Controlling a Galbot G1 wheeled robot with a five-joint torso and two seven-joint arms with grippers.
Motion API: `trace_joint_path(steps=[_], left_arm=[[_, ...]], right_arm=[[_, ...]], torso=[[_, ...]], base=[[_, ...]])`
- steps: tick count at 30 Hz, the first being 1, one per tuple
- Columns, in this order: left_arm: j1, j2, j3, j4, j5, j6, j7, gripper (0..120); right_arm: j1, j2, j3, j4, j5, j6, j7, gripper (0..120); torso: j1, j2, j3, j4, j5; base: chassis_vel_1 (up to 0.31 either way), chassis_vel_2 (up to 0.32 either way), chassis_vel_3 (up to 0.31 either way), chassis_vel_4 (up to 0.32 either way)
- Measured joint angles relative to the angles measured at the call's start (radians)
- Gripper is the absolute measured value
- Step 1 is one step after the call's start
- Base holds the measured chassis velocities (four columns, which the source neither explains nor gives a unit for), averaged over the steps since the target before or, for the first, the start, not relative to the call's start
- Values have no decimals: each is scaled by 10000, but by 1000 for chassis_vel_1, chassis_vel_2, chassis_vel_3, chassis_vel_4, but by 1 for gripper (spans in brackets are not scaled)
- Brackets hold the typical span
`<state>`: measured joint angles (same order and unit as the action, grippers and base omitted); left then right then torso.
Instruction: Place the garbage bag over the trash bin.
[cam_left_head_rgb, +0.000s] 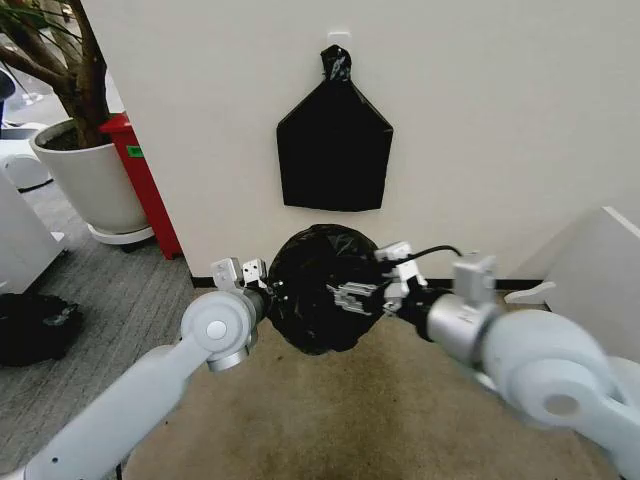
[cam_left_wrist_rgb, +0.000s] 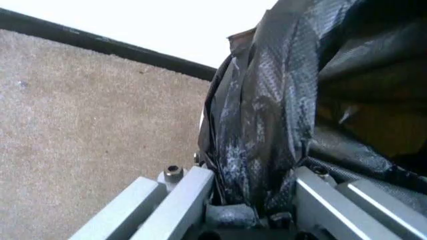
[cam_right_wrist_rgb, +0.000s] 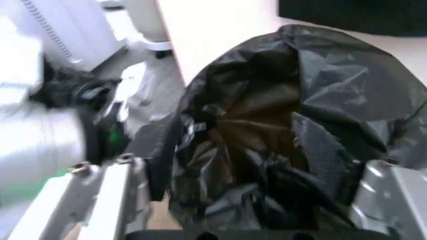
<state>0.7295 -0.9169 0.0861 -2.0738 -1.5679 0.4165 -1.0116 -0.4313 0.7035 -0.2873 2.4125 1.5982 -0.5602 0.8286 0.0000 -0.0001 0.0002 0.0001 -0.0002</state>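
Garbage bag (cam_left_head_rgb: 320, 290) held open low before the wall, above the carpet. Left tool (cam_left_head_rgb: 262, 280) clamps a rim edge; right tool is still closing. Bag spread; seating over the bin cannot be confirmed.

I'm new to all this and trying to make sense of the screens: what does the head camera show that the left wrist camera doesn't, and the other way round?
Head view alone: both arms at once, the left gripper holding one side of the garbage bag and the right gripper still closing at the other, plus a knotted black bag bundle on the wall and a potted tree to the left.

Left wrist view alone: a close look at the left gripper with its fingers pinching gathered bag plastic.

Both share: the garbage bag, the beige carpet and the white wall.
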Motion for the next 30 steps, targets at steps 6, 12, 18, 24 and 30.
trace_joint_path(steps=[6,12,18,24,30], left_arm=[[82,1,10,-48,454,72,171,0],[167,-43,-3,-125,675,118,238,0],[357,-84,-106,-220,1002,140,398,0],[691,-41,-439,-474,1205,172,574,0],[997,-28,-590,-697,1716,192,880,0]], right_arm=[[1478,1780,-1475,-1227,1246,795,2525,34],[1765,2853,-2075,-2237,1906,1601,4153,12],[1746,3551,-2399,-3144,1770,1947,4774,0],[1658,3956,-2792,-4045,1268,2002,4953,0],[1782,4342,-3148,-4921,859,2114,5160,0]], torso=[[0,0,0,0,-1],[0,0,0,-1,-1],[0,0,-1,-2,-1],[0,0,-1,-2,0],[0,0,-2,-1,-2]], base=[[0,0,0,0],[0,0,0,0],[0,0,0,0],[0,0,0,0],[0,0,0,0]])
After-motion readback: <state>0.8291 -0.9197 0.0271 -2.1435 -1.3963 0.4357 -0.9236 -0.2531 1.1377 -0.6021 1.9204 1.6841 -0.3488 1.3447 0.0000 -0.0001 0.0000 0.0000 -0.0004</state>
